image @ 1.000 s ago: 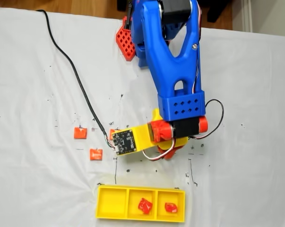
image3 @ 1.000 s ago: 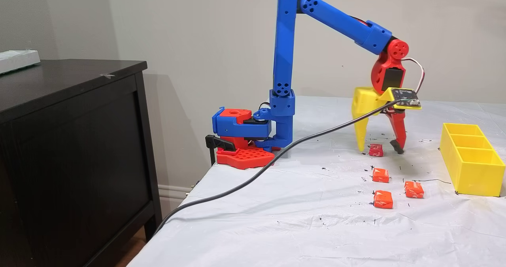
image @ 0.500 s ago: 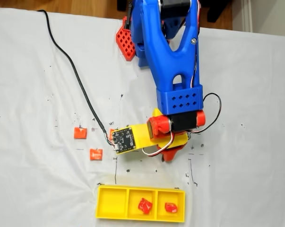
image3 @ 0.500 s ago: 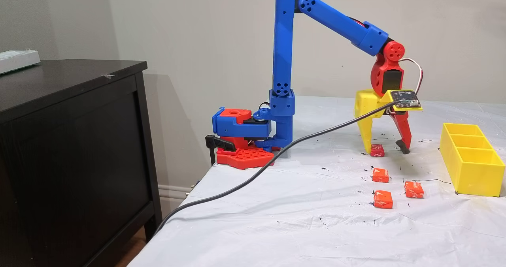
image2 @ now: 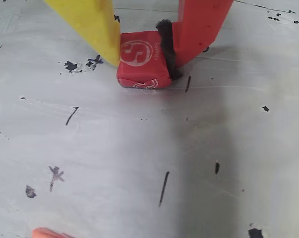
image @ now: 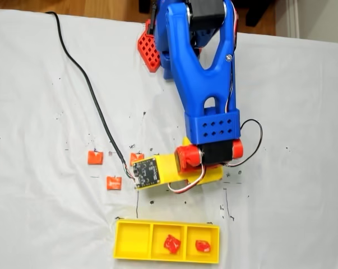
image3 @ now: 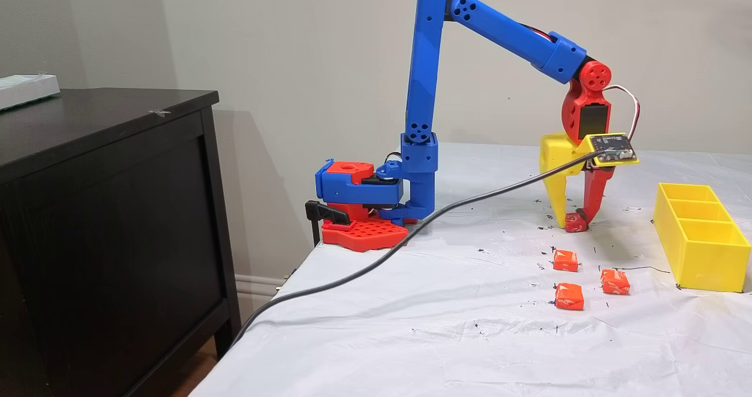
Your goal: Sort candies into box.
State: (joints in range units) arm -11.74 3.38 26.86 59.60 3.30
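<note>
In the wrist view my gripper (image2: 142, 62) is shut on a red candy (image2: 139, 69) with a white mark, yellow finger (image2: 97, 25) on its left and red finger (image2: 194, 29) on its right. The candy rests on the white cloth. The side fixed view shows the same gripper (image3: 574, 224) down at the table, left of the yellow box (image3: 699, 241). Three orange candies (image3: 566, 260) (image3: 614, 281) (image3: 569, 296) lie loose nearer that camera. From above, the box (image: 133, 241) holds one candy (image: 171, 243) in its middle compartment and another candy (image: 202, 245) in the right one.
A black cable (image: 90, 89) runs across the cloth to the wrist's circuit board (image: 146, 172). The arm's red and blue base (image3: 358, 203) stands at the table's far edge. A dark cabinet (image3: 106, 209) sits beside the table. Black ink marks dot the cloth.
The fingers were spread wide around the candy; now they have closed on it. The gripper and candy shifted slightly right in the side view, toward the box.
</note>
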